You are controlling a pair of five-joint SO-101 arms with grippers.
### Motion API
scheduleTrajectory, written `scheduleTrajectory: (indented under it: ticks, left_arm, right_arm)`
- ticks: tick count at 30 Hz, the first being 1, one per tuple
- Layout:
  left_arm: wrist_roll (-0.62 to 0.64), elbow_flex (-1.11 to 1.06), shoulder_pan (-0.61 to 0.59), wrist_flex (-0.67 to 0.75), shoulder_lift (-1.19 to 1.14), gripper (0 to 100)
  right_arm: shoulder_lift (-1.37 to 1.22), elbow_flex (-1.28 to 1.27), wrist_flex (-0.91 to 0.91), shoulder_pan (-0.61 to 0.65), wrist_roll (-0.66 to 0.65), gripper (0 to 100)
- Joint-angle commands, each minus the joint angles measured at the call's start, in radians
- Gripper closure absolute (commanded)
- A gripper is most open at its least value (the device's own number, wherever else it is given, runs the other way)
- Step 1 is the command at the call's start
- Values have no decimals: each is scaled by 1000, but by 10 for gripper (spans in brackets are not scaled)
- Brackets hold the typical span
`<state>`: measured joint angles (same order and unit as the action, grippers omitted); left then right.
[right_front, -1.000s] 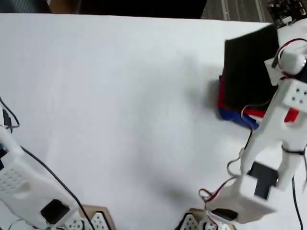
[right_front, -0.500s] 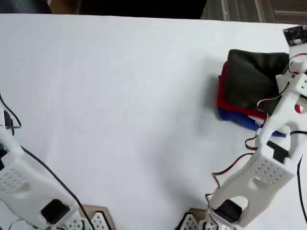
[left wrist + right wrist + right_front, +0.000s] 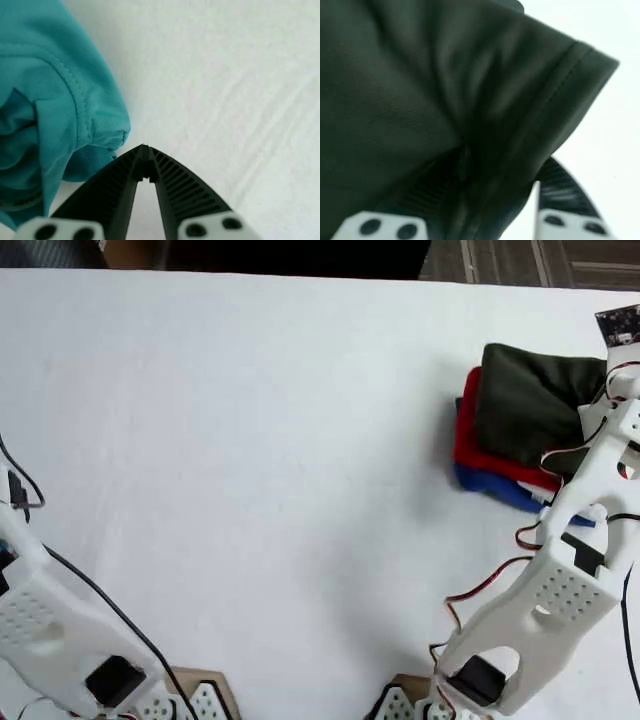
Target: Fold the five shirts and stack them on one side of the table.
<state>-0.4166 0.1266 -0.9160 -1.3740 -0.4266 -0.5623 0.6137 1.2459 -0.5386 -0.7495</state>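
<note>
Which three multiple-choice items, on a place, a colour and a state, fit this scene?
1. Where on the white table does the stack of folded fabric shirts lie?
A. at its right edge B. in its middle C. at its left edge
2. What colour is the topmost folded shirt?
A. red B. blue C. dark green
3. In what state is the black ridged left gripper?
A. wide open B. shut on nothing C. shut on a cup
Key: 1 A, it lies far right of the table's middle; 2 C, dark green fabric lies uppermost; 3 B, its tips meet with nothing between.
</note>
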Motion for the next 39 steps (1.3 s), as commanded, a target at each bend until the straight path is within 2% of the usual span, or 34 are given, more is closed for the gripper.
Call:
scheduleTrajectory:
  ticks: [1,4,8,12,15,17,20,25,29,32,39]
  left_arm:
    - [26,84,25,-31,78,973]
    - [83,174,64,-120,78,973]
    - [135,343,74,-215,77,973]
    - [138,479,-20,-212,74,973]
    - [137,550,-124,-161,68,973]
    - [135,567,-193,-107,68,973]
    - [49,549,-275,-21,60,973]
    - [-146,489,-348,95,-31,966]
    - [-241,486,-350,100,-150,837]
    - [-262,489,-341,86,-219,738]
    - [-264,483,-307,101,-336,748]
  right_arm:
    - [168,20,41,42,2,580]
    - [271,18,67,94,15,555]
    - [390,17,148,174,144,555]
    - [464,11,317,286,204,561]
    - [493,9,443,383,204,642]
    - [516,6,460,423,204,709]
    - [578,-66,461,450,209,747]
    - [759,-367,461,466,204,691]
    - [928,-615,449,466,184,675]
    - [1052,-773,410,466,127,675]
    - [1300,-985,375,464,91,675]
